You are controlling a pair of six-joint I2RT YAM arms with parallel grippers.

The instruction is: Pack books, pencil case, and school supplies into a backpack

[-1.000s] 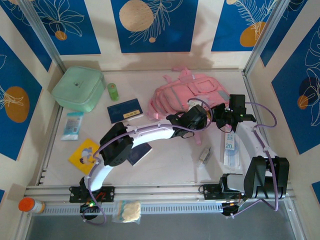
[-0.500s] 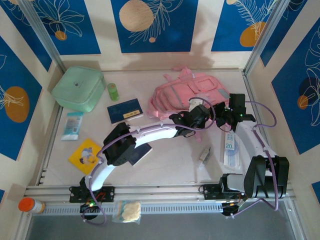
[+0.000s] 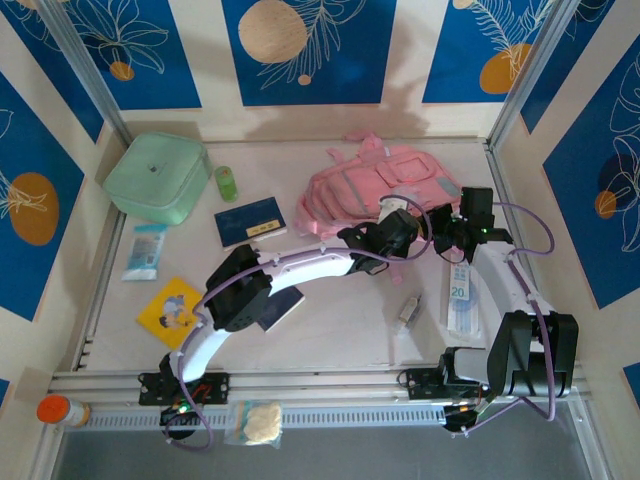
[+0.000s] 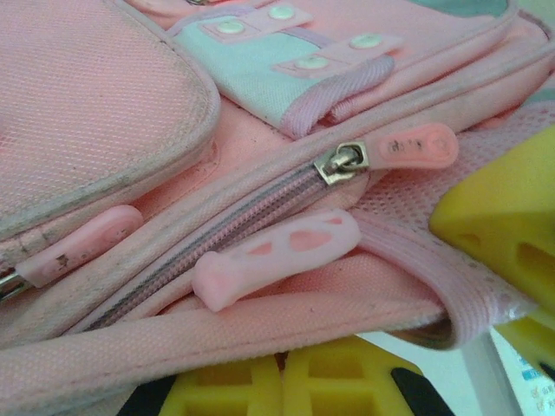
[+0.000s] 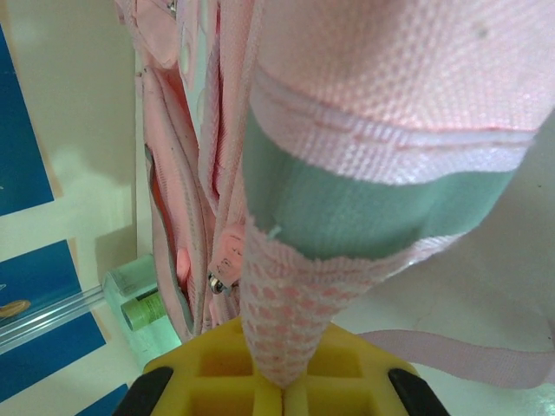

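The pink backpack (image 3: 365,185) lies in the upper centre-right of the top view. At its lower right edge, the left gripper (image 4: 282,371) is pinched shut on the backpack's hem, and the right gripper (image 5: 279,383) is clamped on its mesh.

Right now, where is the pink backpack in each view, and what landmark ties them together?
Top external: backpack lies at the far centre-right of the picture.
Left wrist: its pink zippered fabric, close up, across the upper left and middle.
Right wrist: its fabric hangs down the middle, pinched in the right gripper.
Shared landmark: green bottle, left of the backpack from above, lower left in the right wrist view.
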